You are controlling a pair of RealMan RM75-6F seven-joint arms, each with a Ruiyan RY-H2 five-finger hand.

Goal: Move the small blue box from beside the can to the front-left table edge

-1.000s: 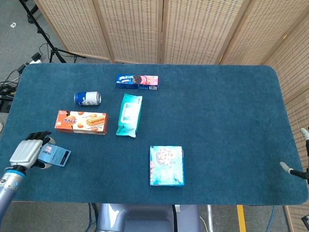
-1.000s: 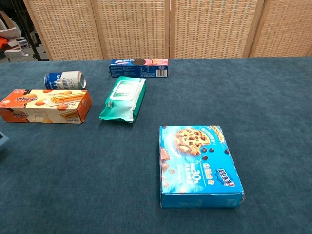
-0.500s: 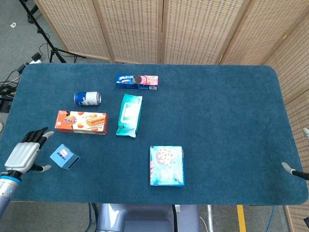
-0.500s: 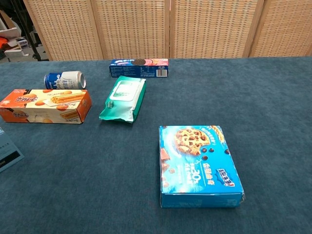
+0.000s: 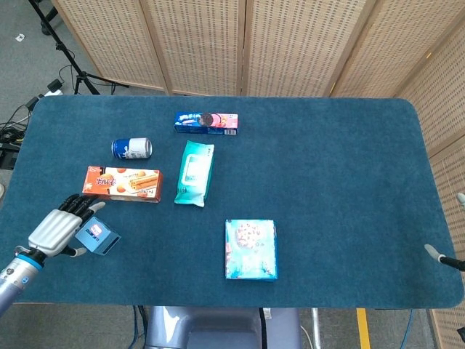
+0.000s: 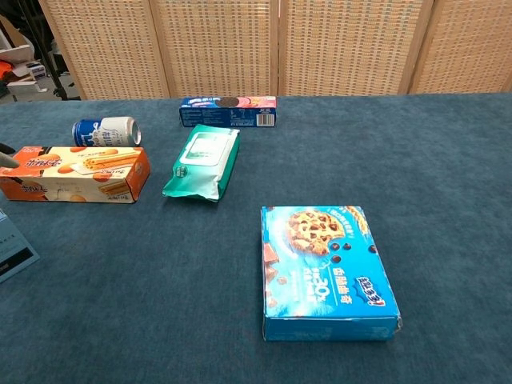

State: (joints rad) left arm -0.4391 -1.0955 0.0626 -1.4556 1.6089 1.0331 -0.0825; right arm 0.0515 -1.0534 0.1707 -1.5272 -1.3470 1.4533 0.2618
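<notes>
Where frame crops, small blue box point(image 6: 14, 254), right robot hand point(image 5: 445, 256)

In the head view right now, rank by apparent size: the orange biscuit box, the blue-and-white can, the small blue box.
1. Orange biscuit box, clearly largest.
2. Blue-and-white can and small blue box: they look alike, not ranked.

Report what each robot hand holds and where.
Left robot hand touches the small blue box's left side; a grip cannot be told. Right hand is barely visible.
</notes>
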